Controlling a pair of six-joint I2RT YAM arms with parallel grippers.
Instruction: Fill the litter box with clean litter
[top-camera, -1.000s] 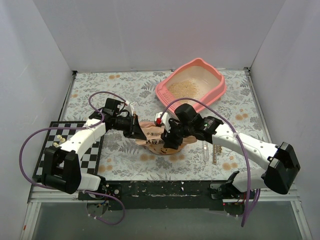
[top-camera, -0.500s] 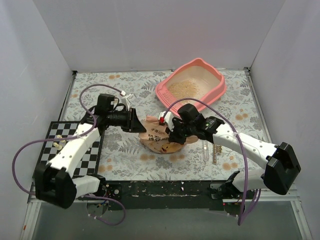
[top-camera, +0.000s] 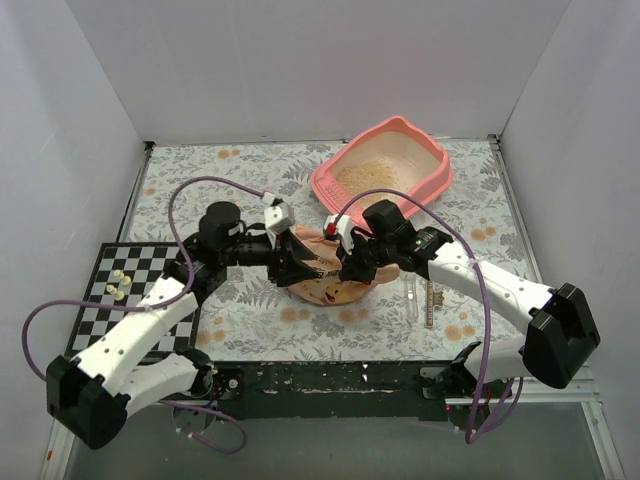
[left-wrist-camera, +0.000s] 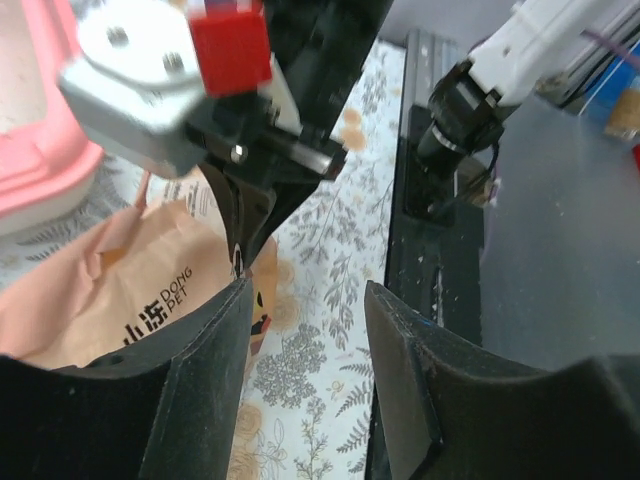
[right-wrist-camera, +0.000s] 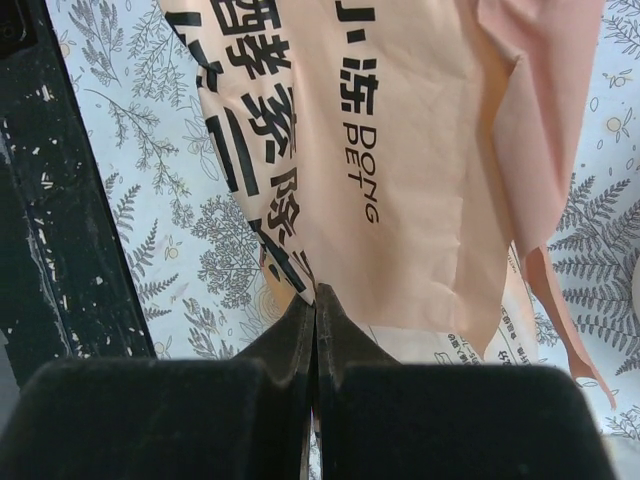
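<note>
White walls are enclosing the leaf-printed table (top-camera: 200, 170). At its far right the litter box (top-camera: 440, 170) is sitting with some clean litter (top-camera: 365, 176) lying inside. Nearer the arms, the bag (top-camera: 325, 288) is sitting between 2 tools. The right tool (right-wrist-camera: 316, 300) is pinching its edge, jaws closed, and the left tool (left-wrist-camera: 305, 295) is standing open beside it. With only 1 thin pinch holding it, the plastic risks slipping and spilling granules across the table.

You can read "DONG PET" in black on the peach bag (right-wrist-camera: 430, 200), beside large Chinese characters; the smaller print near its edge is too small to read.
</note>
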